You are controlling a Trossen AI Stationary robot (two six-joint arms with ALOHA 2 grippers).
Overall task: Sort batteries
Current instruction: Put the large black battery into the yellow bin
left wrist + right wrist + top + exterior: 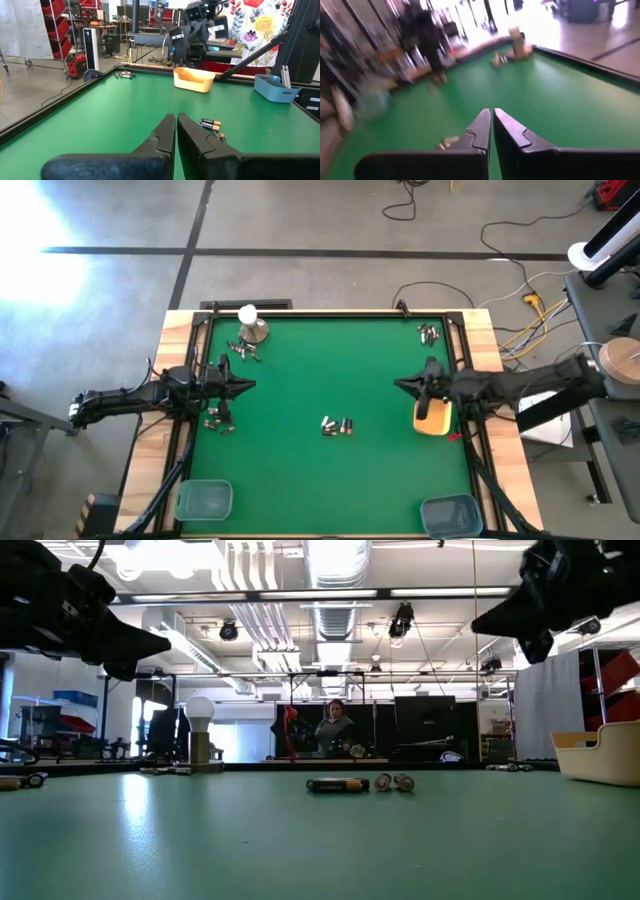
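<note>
— Where do we find the batteries on the green worktop?

— We count four loose groups. One small cluster lies near the middle, a little toward the near edge; in the low view we see one long dark cell lying on its side with two others end-on just beside it. Another group lies close to the far left corner, just beside the round metal dome with the white ball on top. A third lies by the far right corner, and a fourth lies by the left edge, under the left arm.

— And the grippers?

— We see the left gripper hanging above the left side of the worktop, its fingers clenched together with nothing between them. The right gripper hangs above the right side, pointing toward the middle, fingers likewise pressed together and holding nothing. Both are well apart from the middle cluster.

— What about the trays?

— We see a yellow tray by the right edge, partly under the right arm. Two blue trays sit at the near edge: one at the left corner, one at the right corner. We can see no batteries in any tray.
</note>
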